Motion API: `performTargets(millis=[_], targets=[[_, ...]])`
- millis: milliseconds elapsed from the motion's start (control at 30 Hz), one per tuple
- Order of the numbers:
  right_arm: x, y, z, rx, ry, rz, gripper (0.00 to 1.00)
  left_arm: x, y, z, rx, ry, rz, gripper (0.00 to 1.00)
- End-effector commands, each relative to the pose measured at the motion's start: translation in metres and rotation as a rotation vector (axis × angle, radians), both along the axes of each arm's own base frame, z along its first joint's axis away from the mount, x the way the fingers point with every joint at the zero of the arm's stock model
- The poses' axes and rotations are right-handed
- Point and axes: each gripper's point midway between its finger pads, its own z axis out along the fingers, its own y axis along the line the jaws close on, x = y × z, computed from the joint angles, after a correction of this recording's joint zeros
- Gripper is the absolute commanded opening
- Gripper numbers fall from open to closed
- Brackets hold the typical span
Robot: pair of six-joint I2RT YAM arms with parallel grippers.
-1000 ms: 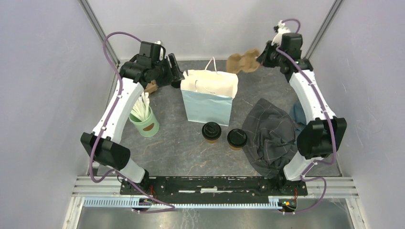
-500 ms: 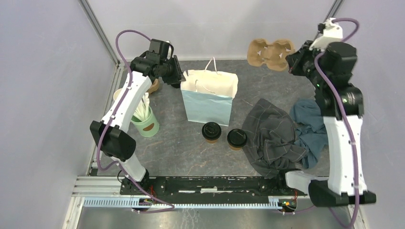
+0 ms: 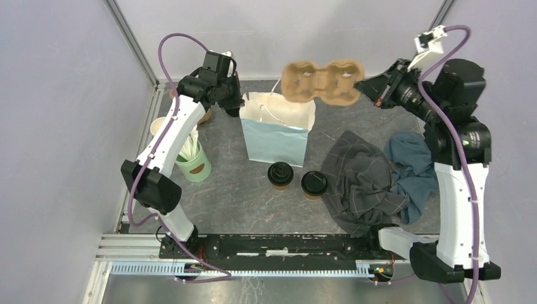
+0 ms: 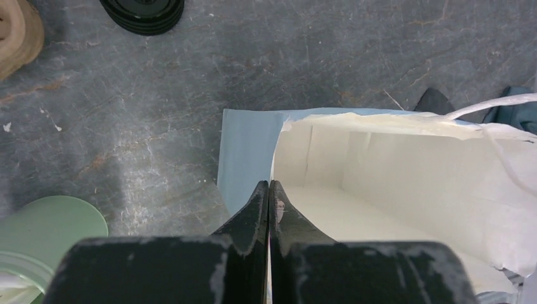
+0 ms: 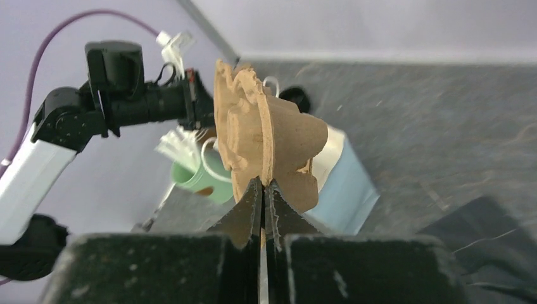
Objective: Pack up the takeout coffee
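Note:
The takeout coffee, two brown paper cups with black lids (image 3: 280, 175) (image 3: 313, 183), stands side by side on the table in front of a light blue paper bag (image 3: 278, 136). The bag is upright with its white inside showing (image 4: 405, 171). My left gripper (image 3: 235, 106) (image 4: 269, 187) is shut on the bag's left wall at the rim. High at the right, my right gripper (image 3: 369, 88) (image 5: 262, 185) is shut on the edge of a brown cardboard cup carrier (image 3: 322, 82) (image 5: 266, 142). The carrier hangs in the air above the bag's far right corner.
A green cup of white sticks (image 3: 192, 161) stands left of the bag. A stack of black lids (image 4: 144, 9) lies behind it. A crumpled grey cloth (image 3: 361, 180) and a teal cloth (image 3: 408, 161) cover the table's right side, close to the right-hand coffee cup.
My left gripper has closed on the bag's rim. The right arm has risen and lifted the carrier higher.

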Motion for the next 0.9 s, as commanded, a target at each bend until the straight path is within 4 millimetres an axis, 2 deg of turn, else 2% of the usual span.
performTargets(millis=[0, 100, 233, 500, 733, 867], targets=[[-0.008, 0.033, -0.029, 0.129, 0.176, 0.186, 0.00, 0.003, 0.012, 0.036, 0.023, -0.174, 0.023, 0.02], [-0.007, 0.034, -0.044, 0.156, 0.228, 0.181, 0.00, -0.004, 0.017, 0.041, -0.008, -0.234, 0.062, 0.02], [-0.006, 0.045, -0.060, 0.195, 0.304, 0.219, 0.00, -0.014, 0.021, 0.047, -0.080, -0.314, 0.103, 0.02], [0.011, 0.059, -0.091, 0.098, 0.379, 0.183, 0.00, -0.028, 0.014, 0.050, -0.190, -0.403, 0.086, 0.02], [0.032, 0.060, -0.101, 0.042, 0.381, 0.104, 0.00, -0.037, 0.004, 0.054, -0.231, -0.436, 0.046, 0.02], [0.042, 0.053, -0.107, 0.019, 0.366, 0.031, 0.00, -0.041, 0.000, 0.054, -0.243, -0.443, 0.035, 0.02]])
